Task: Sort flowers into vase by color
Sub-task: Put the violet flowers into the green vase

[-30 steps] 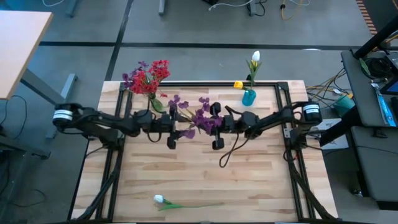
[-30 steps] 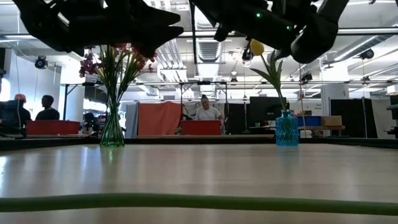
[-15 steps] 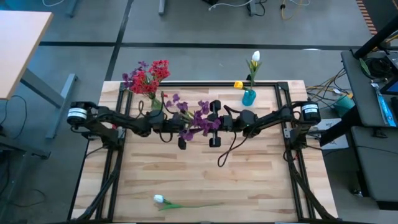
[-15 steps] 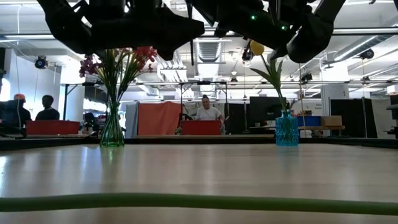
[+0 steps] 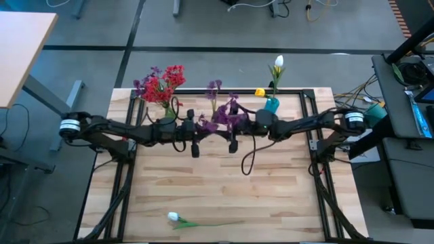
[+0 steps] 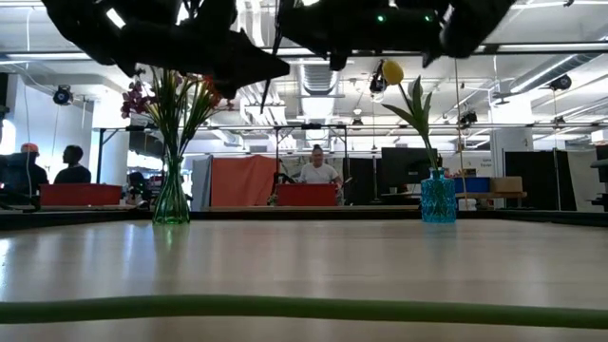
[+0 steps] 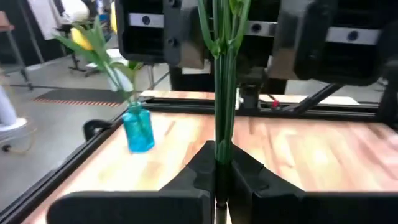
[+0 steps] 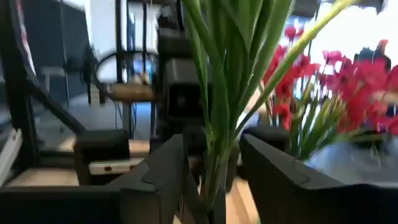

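Gripping the purple flowers [image 5: 224, 116] by their stems, my left gripper [image 7: 216, 167] is clamped at upper centre of the high view; my right gripper [image 8: 211, 180] stands apart around them. Red flowers [image 5: 163, 83] sit vased upper left, yellow and white in the blue vase [image 5: 271, 105]. White tulip [image 5: 175, 217] lies unsorted, bottom.

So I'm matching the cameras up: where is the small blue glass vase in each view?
High view: small blue glass vase at the table's far edge, right of centre.
Low view: right of centre, far edge.
Left wrist view: left side.
Right wrist view: not visible.
Shared landmark: the yellow tulip in it.
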You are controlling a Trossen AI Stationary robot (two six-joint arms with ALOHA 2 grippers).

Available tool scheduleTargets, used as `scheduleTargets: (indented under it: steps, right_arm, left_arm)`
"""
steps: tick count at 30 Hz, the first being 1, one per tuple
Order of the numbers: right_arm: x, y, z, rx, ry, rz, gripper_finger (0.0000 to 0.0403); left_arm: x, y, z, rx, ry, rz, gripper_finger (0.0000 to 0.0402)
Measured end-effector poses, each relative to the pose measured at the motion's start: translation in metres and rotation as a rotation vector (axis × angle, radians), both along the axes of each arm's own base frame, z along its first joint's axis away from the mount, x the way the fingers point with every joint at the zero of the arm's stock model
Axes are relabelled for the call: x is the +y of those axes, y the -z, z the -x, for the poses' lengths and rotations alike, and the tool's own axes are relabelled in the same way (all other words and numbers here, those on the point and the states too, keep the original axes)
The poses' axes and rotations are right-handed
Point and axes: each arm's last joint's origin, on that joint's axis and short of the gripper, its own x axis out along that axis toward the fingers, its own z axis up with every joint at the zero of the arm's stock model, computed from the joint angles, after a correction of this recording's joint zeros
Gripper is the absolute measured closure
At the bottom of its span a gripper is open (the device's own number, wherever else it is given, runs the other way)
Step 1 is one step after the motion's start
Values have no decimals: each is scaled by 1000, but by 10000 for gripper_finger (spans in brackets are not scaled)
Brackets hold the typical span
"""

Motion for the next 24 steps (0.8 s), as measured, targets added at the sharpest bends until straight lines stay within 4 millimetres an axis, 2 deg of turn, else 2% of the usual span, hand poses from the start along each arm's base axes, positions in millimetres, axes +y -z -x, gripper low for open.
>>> scheduleTargets:
  steps: [3,6,8,12,15,20,24]
  right_arm:
    - [-1,-11,-10,101,-2,0,227]
    - [-2,-19,-19,144,-1,-2,230]
    - [-5,-21,-22,144,5,1,257]
    - [-9,-20,-22,141,19,41,366]
    - [-14,-21,-20,137,27,32,385]
    - [-32,-24,-15,152,81,20,391]
    - [-53,-23,-10,156,133,16,392]
  left_arm:
    - [1,0,1,12,-18,-1,400]
    - [1,1,1,20,-18,-9,400]
    - [1,1,1,21,-26,-11,400]
    - [1,-2,6,40,-39,-2,381]
    - [0,-10,17,66,-43,12,346]
    - [-2,-19,46,166,-74,23,258]
    - [-1,-2,71,205,-207,7,192]
